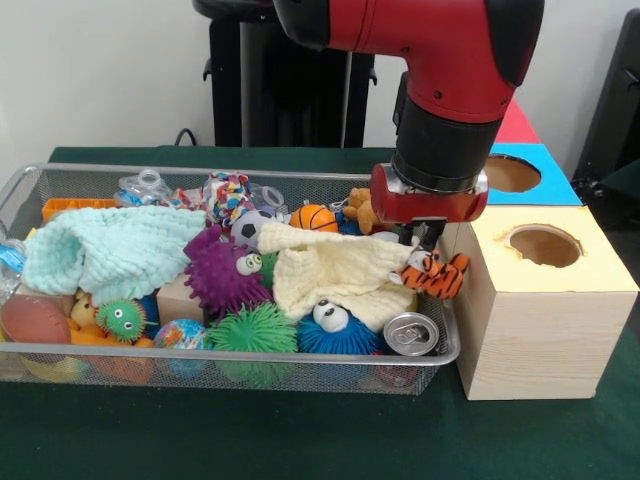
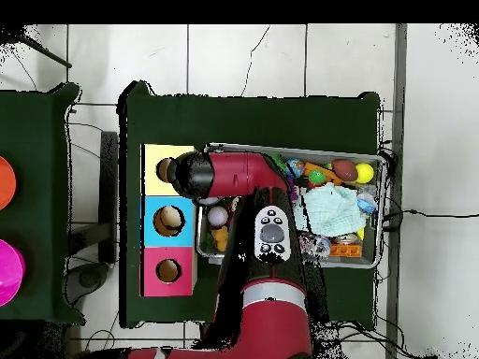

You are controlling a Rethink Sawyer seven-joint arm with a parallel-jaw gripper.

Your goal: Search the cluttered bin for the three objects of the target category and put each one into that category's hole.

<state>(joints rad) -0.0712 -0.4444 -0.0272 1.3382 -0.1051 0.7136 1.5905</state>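
The wire mesh bin (image 1: 60, 350) is full of toys; it also shows in the overhead view (image 2: 372, 264). One patchwork fabric bundle (image 1: 228, 195) lies at the bin's back middle; other bundles are hidden. My gripper (image 1: 424, 238) hangs over the bin's right end, next to the yellow-topped box (image 1: 590, 275). Its fingers are closed on an orange and black striped tiger plush (image 1: 437, 275), held at rim height beside the box. The round hole (image 1: 544, 244) in the yellow top is open, just right of the gripper. In the overhead view the arm (image 2: 229, 175) hides the gripper beside the yellow top's hole (image 2: 165, 169).
A blue-topped box's hole (image 1: 512, 172) and a red-topped box (image 1: 515, 125) stand behind the yellow one. The bin holds a mint cloth (image 1: 110, 250), a cream cloth (image 1: 335, 270), a purple spiky ball (image 1: 215, 270), a green spiky ball (image 1: 255, 330) and a can (image 1: 408, 333).
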